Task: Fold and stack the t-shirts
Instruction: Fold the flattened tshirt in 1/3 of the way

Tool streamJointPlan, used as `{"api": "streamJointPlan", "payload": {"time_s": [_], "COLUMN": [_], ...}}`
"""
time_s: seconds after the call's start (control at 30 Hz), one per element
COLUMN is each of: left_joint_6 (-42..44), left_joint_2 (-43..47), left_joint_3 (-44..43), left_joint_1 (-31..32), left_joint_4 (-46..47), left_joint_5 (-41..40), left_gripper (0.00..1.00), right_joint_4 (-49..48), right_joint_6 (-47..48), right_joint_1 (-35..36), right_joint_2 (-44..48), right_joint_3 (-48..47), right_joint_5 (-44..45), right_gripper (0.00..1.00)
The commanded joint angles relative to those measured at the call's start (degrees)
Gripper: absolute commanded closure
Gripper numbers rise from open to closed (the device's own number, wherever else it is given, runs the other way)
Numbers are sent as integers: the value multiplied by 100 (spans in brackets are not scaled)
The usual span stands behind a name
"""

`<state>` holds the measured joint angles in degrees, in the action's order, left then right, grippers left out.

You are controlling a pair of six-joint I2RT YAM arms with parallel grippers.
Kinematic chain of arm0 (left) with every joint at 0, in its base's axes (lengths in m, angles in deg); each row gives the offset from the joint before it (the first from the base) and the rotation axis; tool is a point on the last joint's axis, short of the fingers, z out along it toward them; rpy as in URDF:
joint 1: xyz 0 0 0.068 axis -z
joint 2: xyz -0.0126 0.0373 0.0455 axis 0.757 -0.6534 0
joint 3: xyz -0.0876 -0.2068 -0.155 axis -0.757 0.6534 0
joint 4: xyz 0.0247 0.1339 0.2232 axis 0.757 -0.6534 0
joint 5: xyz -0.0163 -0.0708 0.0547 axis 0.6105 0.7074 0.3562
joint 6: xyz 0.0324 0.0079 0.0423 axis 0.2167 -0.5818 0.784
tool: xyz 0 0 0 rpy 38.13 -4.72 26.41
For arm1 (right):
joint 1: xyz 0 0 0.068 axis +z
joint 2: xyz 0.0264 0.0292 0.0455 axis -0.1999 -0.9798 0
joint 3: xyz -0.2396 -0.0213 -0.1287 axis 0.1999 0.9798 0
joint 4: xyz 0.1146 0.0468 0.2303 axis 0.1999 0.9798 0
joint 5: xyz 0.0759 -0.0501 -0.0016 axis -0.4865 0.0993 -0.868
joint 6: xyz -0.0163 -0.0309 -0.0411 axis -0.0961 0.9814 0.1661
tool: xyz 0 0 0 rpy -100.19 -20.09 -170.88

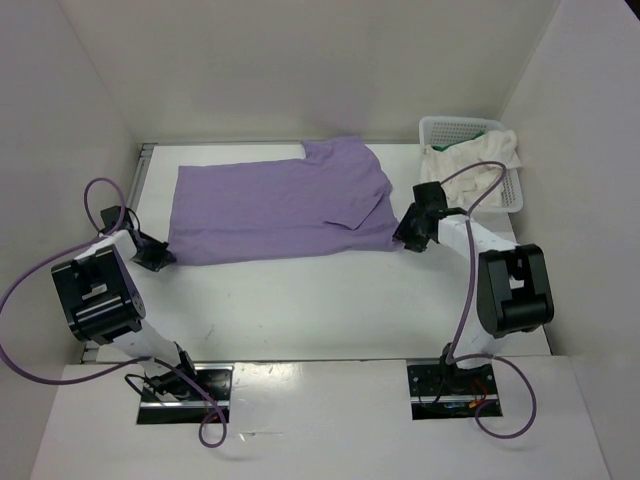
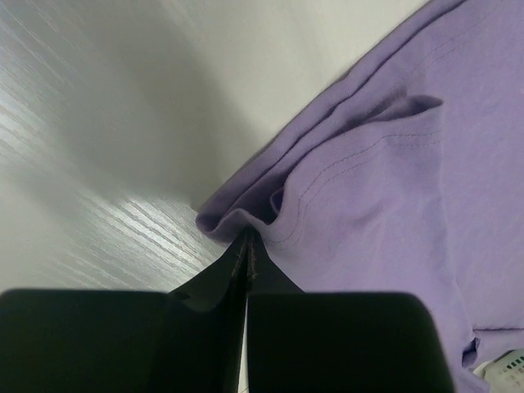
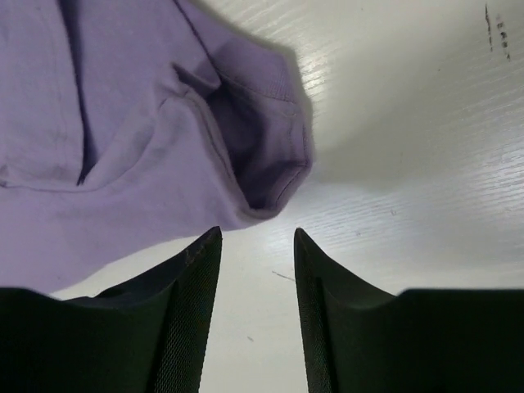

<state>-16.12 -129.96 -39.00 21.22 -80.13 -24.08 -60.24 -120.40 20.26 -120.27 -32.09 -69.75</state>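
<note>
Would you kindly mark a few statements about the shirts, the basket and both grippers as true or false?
1. The left gripper is shut on a corner of the purple shirt. True.
2. The right gripper is clamped on the purple shirt. False: its jaws stand open, with the shirt's corner just ahead of them and not between them.
3. The off-white shirt lies in the basket. True.
4. The green shirt lies folded on top of the purple shirt. False: only a bit of it shows, in the basket behind the off-white shirt.
</note>
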Motion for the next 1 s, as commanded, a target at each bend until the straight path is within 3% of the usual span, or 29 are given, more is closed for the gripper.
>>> {"api": "streamJointPlan", "payload": {"time_s": [0.0, 0.2, 0.23, 0.27, 0.37, 0.4, 0.73, 0.97], "left_joint_6": [99, 46, 46, 46, 46, 46, 213, 327], "left_joint_2": [-82, -82, -134, -134, -134, -134, 296, 998], "left_joint_3": [-173, -226, -226, -226, -174, -173, 152, 854], "left_joint_1": [-40, -40, -40, -40, -40, -40, -40, -690], "left_joint_4": [95, 157, 157, 157, 157, 157, -396, -994], "left_joint_5": [105, 157, 105, 105, -1, -70, -378, 324], "left_gripper": [100, 100, 100, 100, 100, 100, 100, 100], "right_joint_4": [-296, -429, -429, -490, -491, -491, 89, 599], "right_joint_6": [-68, -68, -68, -68, -190, -191, -568, -902], "right_joint_1": [-29, -29, -29, -29, -29, -29, -240, -653], "right_joint_2": [-251, -883, -997, -999, -1069, -982, 187, 1575], "right_joint_3": [-153, -496, -557, -558, -479, -479, 742, 1472], "right_joint_5": [175, 491, 552, 614, 763, 816, 378, 8], "right_gripper": [53, 57, 60, 71, 89, 91, 95, 92]}}
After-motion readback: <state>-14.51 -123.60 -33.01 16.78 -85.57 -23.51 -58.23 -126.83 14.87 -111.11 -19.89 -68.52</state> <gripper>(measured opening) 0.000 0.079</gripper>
